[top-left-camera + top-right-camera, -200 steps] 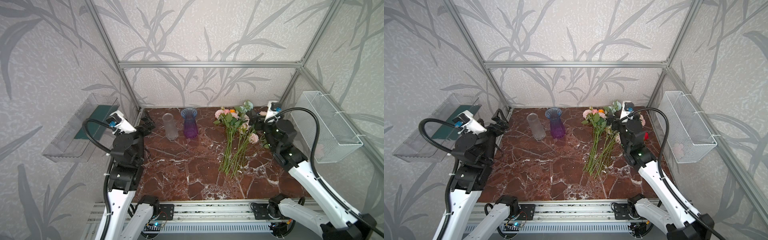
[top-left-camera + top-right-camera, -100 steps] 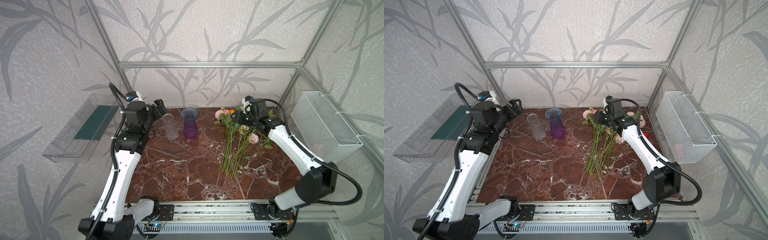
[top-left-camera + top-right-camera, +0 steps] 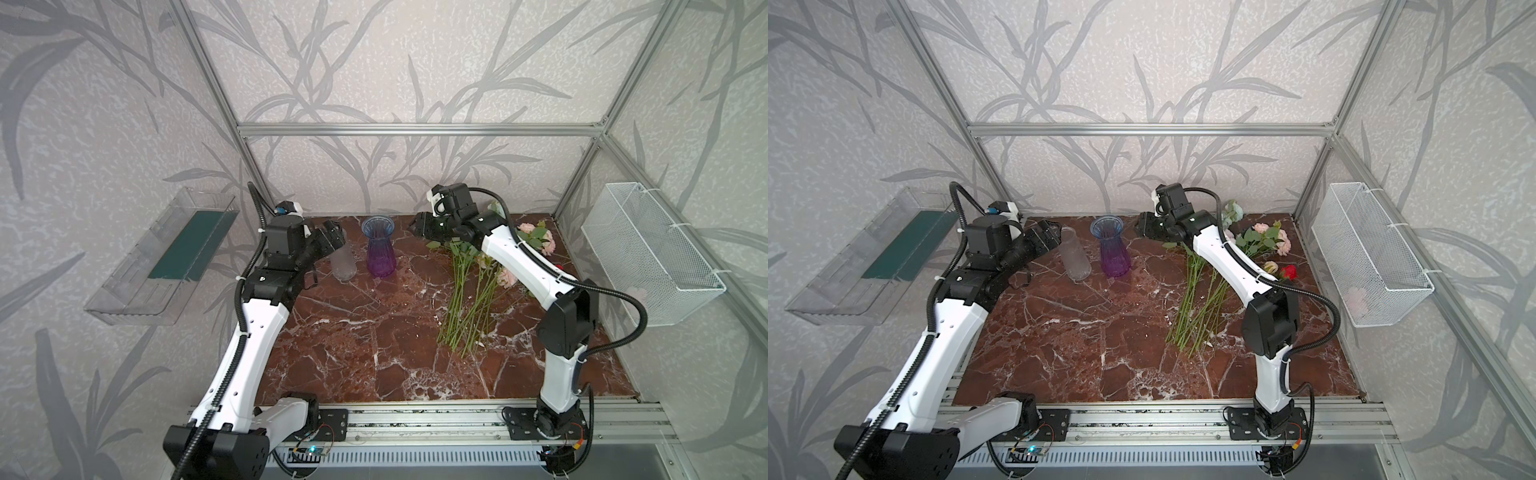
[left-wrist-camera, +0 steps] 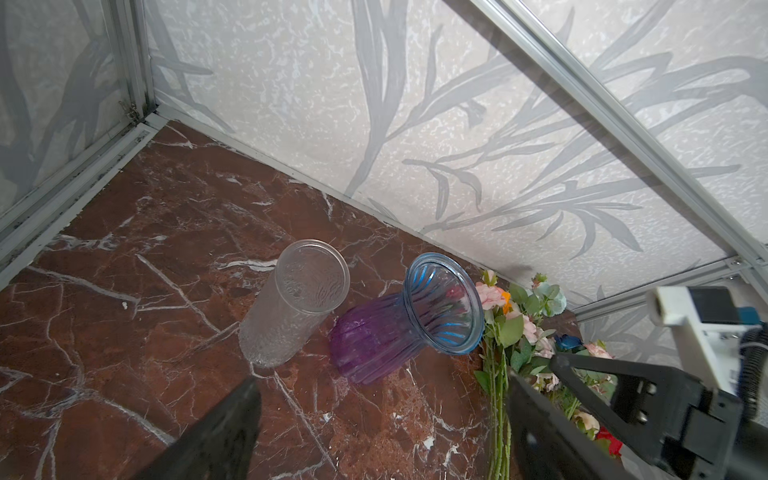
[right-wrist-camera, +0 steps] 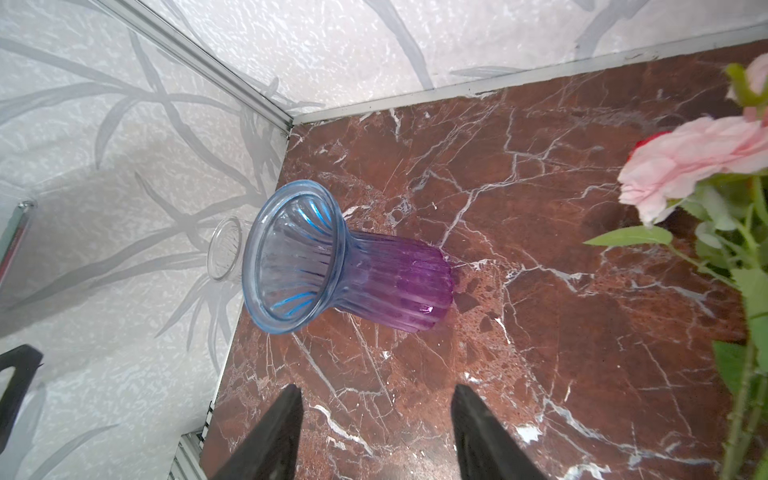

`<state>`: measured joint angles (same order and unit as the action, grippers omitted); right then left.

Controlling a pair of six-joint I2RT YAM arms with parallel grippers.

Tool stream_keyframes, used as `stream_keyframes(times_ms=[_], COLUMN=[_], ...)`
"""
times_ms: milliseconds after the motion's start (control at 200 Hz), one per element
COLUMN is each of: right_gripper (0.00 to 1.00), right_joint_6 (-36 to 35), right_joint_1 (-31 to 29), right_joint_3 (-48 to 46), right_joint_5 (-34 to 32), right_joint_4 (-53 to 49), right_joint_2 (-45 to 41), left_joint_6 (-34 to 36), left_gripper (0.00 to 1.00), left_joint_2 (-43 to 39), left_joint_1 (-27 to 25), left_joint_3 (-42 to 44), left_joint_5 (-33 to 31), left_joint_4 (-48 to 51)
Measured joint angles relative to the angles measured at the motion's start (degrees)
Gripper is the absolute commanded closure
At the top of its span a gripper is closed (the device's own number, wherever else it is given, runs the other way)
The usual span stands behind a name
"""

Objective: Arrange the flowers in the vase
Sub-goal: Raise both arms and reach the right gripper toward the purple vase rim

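Observation:
A ribbed vase [image 3: 380,251] [image 3: 1115,251] [image 4: 395,336] [image 5: 353,270], blue at the flared mouth and purple below, stands upright and empty at the back of the marble table. The flowers [image 3: 462,291] [image 3: 1200,299] [image 4: 513,332] lie in a bundle on the right, heads toward the back wall; a pink bloom [image 5: 698,166] shows in the right wrist view. My right gripper [image 3: 417,226] [image 3: 1142,228] [image 5: 378,388] hovers just right of the vase mouth, open and empty. My left gripper [image 3: 336,237] [image 3: 1051,233] [image 4: 382,378] hangs open and empty left of it.
A clear textured glass vase [image 3: 343,264] [image 3: 1074,257] [image 4: 291,316] stands just left of the purple one, under my left gripper. A white wire basket [image 3: 648,257] hangs on the right wall and a clear plastic shelf [image 3: 166,257] on the left wall.
Both arms came down and reached toward the back. The left gripper came beside the clear glass vase. The right gripper moved left from the flower heads to beside the purple vase.

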<state>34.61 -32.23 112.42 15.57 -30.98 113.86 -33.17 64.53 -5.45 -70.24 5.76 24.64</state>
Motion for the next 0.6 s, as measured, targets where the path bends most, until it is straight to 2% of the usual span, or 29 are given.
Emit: stream_keyframes(times_ms=[600], right_gripper=[0.47], right_joint_6=[3.96], right_joint_1=[-2.67], right_joint_3=[28.24], right_joint_5=[-0.66], right_joint_4=[-8.04], right_joint_2=[20.04], left_joint_6=[-1.09], left_gripper=[0.08], left_joint_2=[-0.66], left_joint_1=[0.39], left_joint_3=[1.88], left_joint_5=[0.83], left_joint_4=[-2.89])
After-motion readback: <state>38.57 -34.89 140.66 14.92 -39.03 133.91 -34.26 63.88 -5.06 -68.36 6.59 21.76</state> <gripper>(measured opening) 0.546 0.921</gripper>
